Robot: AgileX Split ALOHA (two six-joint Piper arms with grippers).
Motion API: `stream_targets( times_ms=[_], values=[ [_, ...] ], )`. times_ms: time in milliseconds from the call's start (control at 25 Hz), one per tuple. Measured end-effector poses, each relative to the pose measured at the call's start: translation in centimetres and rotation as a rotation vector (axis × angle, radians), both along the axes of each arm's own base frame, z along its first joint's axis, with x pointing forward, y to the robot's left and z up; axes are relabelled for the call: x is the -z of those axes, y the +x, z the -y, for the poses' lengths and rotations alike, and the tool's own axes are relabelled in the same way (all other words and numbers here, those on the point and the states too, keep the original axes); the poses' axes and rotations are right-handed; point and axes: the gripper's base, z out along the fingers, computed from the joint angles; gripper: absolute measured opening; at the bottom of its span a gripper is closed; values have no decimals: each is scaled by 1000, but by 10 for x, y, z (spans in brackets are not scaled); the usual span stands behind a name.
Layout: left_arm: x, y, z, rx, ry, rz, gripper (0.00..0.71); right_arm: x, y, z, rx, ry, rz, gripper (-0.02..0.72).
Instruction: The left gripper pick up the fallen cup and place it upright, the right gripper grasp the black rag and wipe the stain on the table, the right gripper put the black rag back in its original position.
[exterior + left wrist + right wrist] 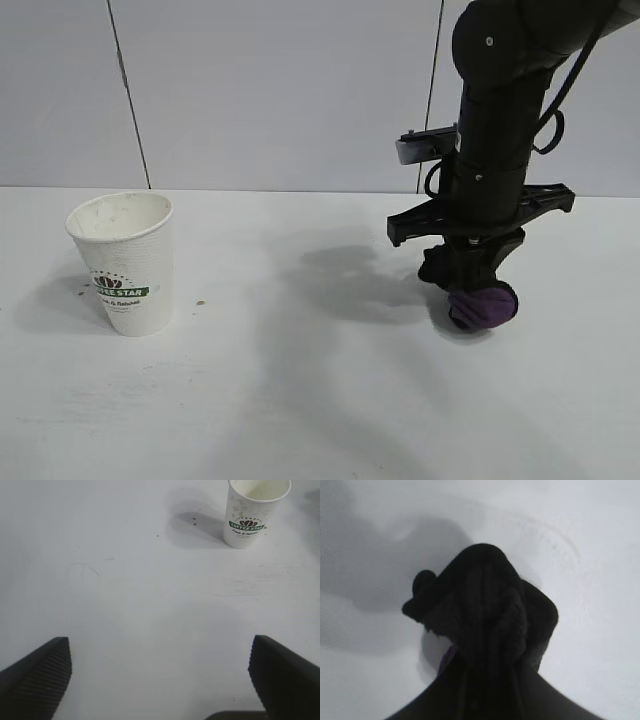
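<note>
The white cup (125,262) with its green logo band stands upright on the table (300,400) at the left. It also shows far ahead of the left gripper (160,645) as the cup (255,512). That gripper is open over bare table, with nothing between its fingers, and is out of the exterior view. At the right, the right gripper (470,285) points down, shut on the black rag (483,305) with its purple patch. The rag (485,610) bulges out past the right gripper (490,680), low at the table. Whether it touches I cannot tell. A faint curved trace of the stain is in view beyond the rag.
A few small brown specks (200,302) lie on the table beside the cup. A grey panelled wall (280,90) stands behind the table's far edge. White tabletop stretches between the cup and the right arm.
</note>
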Motion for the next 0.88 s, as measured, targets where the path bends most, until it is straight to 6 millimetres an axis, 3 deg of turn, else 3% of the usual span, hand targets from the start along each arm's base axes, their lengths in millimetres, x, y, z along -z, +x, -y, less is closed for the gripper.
stream_targets(
  times_ms=[280, 320, 480, 560, 760, 880],
  values=[
    [0, 0, 0, 0, 0, 0, 694, -1, 2, -14, 7, 154, 23, 120],
    [0, 0, 0, 0, 0, 0, 694, -1, 2, -14, 2, 160, 23, 160],
    [0, 0, 0, 0, 0, 0, 694, -1, 1, -15, 0, 164, 9, 491],
    [0, 0, 0, 0, 0, 0, 694, 0, 0, -14, -3, 159, -5, 575],
    [0, 0, 0, 0, 0, 0, 694, -8, -1, -10, 5, 122, 7, 571],
    [0, 0, 0, 0, 0, 0, 694, -31, 0, 4, 22, 20, 89, 552]
  ],
)
